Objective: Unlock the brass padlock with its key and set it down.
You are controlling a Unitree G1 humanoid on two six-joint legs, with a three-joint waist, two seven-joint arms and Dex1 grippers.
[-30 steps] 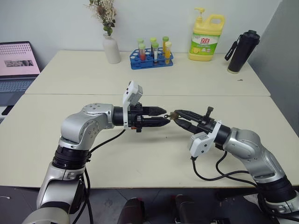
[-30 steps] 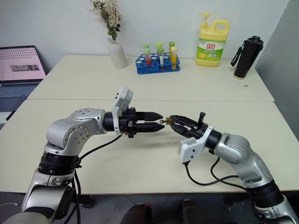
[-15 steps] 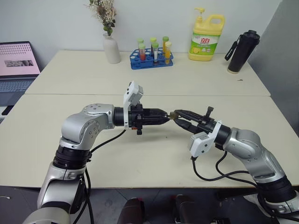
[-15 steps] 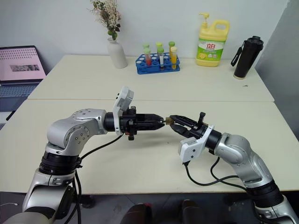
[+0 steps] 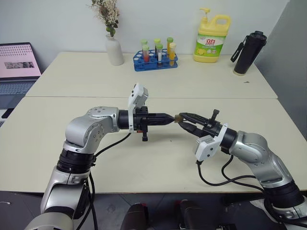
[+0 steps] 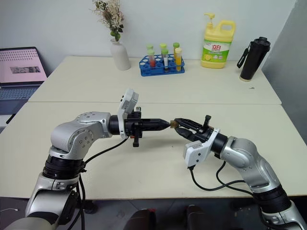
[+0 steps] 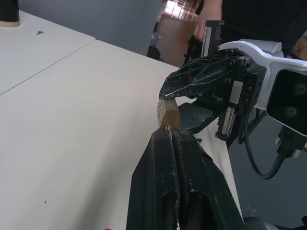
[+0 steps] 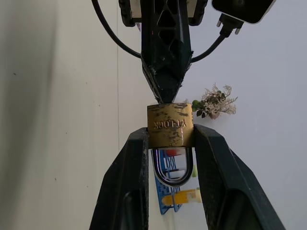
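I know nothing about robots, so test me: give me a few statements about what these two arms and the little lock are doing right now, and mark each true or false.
1. The right end effector grips the brass padlock by its body. True.
2. The padlock lies on the table. False: it is held in the air above it.
3. The left end effector is shut, its tip meeting the padlock's end away from the shackle. True.
4. The shackle has swung open. False: both its legs run into the body.
5. The yellow soap bottle stands between the arms. False: it stands at the table's far edge.
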